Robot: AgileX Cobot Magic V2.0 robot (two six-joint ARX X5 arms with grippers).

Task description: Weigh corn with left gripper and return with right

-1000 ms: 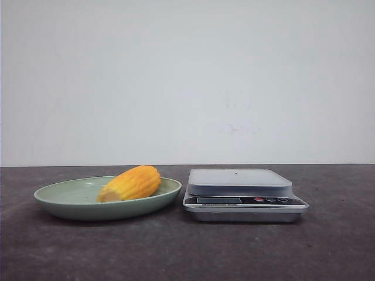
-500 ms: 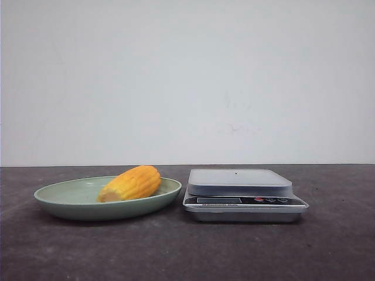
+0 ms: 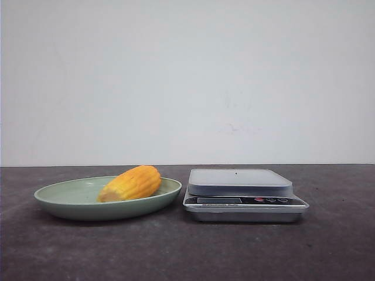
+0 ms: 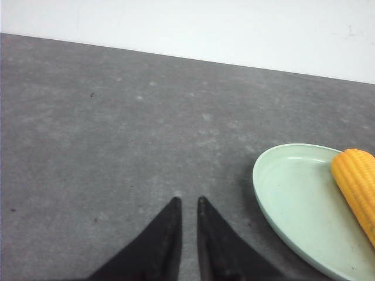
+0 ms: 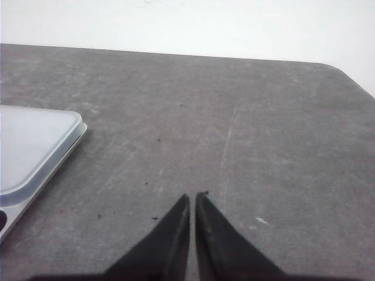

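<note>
The corn (image 3: 130, 183), a stubby yellow-orange cob, lies in the green plate (image 3: 58, 202) at the left of the front view. A silver kitchen scale (image 3: 241, 187) stands just right of the plate, its platform bare. Neither gripper shows in the front view. In the left wrist view my left gripper (image 4: 187, 200) is shut and empty over bare table, with the plate (image 4: 287, 199) and the corn (image 4: 357, 184) off to one side. In the right wrist view my right gripper (image 5: 193, 196) is shut and empty over the table, apart from the scale (image 5: 32, 146).
The dark grey table (image 3: 187, 252) ends at a white wall behind. The table's rounded far corner (image 5: 343, 70) shows in the right wrist view.
</note>
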